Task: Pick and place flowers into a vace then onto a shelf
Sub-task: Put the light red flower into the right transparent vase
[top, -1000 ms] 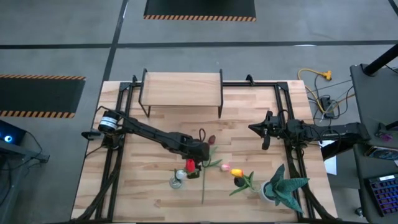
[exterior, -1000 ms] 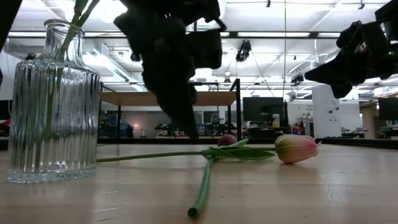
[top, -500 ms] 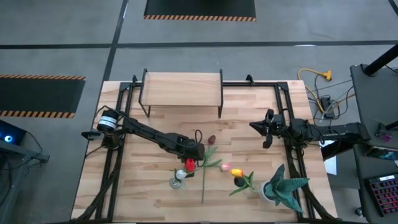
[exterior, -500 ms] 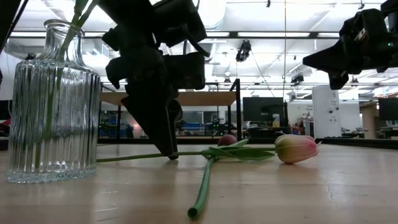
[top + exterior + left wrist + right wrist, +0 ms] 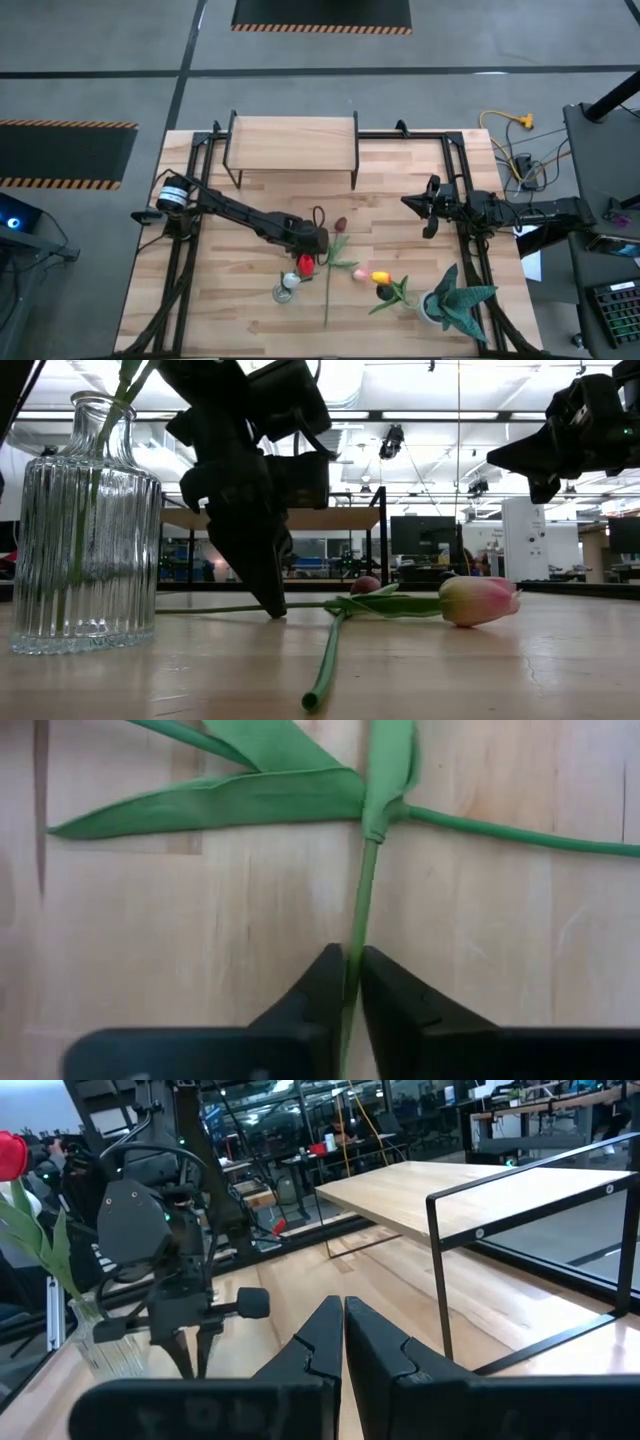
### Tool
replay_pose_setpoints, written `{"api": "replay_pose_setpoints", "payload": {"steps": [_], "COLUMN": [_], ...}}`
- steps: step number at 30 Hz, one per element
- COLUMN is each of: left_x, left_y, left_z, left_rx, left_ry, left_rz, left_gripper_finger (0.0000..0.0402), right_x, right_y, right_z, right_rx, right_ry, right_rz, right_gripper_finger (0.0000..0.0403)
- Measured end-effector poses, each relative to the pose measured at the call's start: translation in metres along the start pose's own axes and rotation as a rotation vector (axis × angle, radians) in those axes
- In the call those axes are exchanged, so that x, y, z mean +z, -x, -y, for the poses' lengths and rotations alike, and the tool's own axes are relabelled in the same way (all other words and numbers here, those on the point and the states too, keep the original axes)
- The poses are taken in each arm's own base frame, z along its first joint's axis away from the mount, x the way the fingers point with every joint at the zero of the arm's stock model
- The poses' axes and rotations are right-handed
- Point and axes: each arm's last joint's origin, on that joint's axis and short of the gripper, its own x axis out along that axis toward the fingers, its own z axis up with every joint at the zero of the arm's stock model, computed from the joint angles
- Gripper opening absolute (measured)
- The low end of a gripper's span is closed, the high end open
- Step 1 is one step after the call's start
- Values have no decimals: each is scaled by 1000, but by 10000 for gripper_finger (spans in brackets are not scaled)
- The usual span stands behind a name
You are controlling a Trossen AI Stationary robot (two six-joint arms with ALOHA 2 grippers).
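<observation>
A ribbed glass vase (image 5: 85, 525) at the near middle holds a red tulip (image 5: 305, 265). Beside it on the table lie a pink tulip (image 5: 478, 601) and a dark maroon one, their stems crossing; an orange-yellow one stands raised off the table. My left gripper (image 5: 320, 243) is down at the table, shut on a thin green stem (image 5: 210, 610). That stem seems to lead to the pink head. My right gripper (image 5: 408, 205) hangs shut and holding nothing above the table's right side. The shelf (image 5: 292, 140) stands at the far edge. My left gripper pinches the stem (image 5: 358, 920) between its two fingertips, a little short of where the leaves branch off. The fingers (image 5: 262, 575) come from above, slanting down, and lie across the stem. The stem lies along the table with the flower head resting on the wood.
A spiky green plant in a white pot (image 5: 450, 300) stands at the near right corner. Black frame rails (image 5: 190, 200) run along both sides of the table. Bare wood lies between the shelf and the flowers.
My left gripper has come down a little toward the table's left, onto the stem lying on the table, and now stands shut on it. The pink tulip head has slid slightly toward the table's near edge.
</observation>
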Motion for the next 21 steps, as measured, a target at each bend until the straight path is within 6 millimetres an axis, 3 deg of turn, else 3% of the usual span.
{"api": "replay_pose_setpoints", "payload": {"steps": [8,21], "left_x": [3,41], "left_y": [17,69], "left_z": [-5,0], "left_rx": [-11,-50], "left_ry": [57,43], "left_rz": [-78,122], "left_gripper_finger": [2,1], "right_x": [0,3], "right_y": [0,0], "right_z": [0,-1], "right_rx": [0,9], "right_ry": [-2,-18], "right_rz": [2,34], "right_gripper_finger": [9,9]}}
